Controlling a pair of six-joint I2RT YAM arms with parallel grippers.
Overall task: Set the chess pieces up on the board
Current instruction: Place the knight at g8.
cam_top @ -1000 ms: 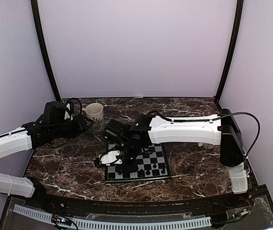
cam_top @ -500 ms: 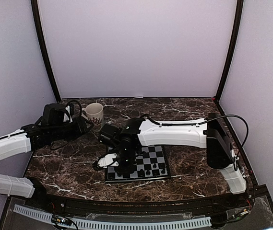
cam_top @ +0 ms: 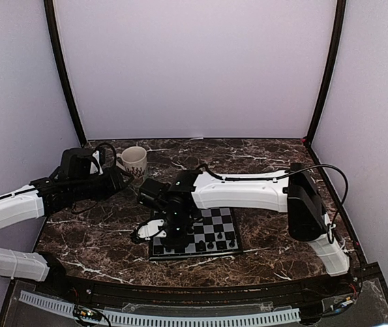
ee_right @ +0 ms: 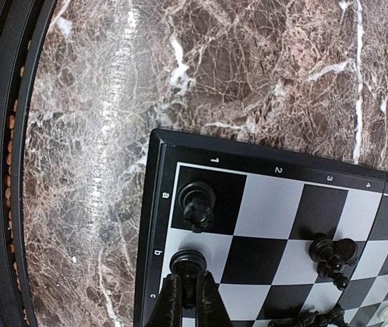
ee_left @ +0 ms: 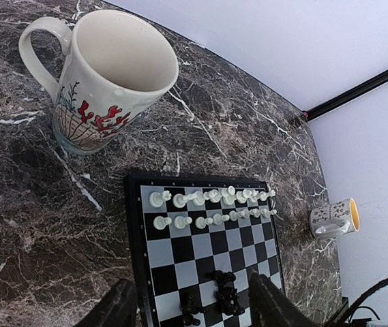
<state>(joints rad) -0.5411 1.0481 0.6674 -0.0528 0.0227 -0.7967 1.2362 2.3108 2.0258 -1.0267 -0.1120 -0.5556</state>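
The board (cam_top: 229, 219) lies at the middle of the table. In the right wrist view my right gripper (ee_right: 188, 294) is shut on a black chess piece (ee_right: 189, 261) that stands on the light b1 square at the board's (ee_right: 154, 204) corner. Another black piece (ee_right: 197, 204) stands on a1, and more black pieces (ee_right: 333, 256) lie further in. In the top view the right gripper (cam_top: 174, 238) is over the board's near left corner. My left gripper (ee_left: 190, 315) is open and empty, off to the left of the board. Two rows of white pieces (ee_left: 211, 208) stand at the far side, with loose black pieces (ee_left: 225, 291) nearer.
A white mug with a red and blue print (ee_left: 108, 78) stands upright and empty just beyond the board's far left corner; it also shows in the top view (cam_top: 134, 162). A small mug with a yellow inside (ee_left: 335, 217) stands to the right of the board. The table's near rim (ee_right: 3, 170) is close.
My right arm has swung left, bringing its gripper down to the board's near left corner. My left arm has barely moved.
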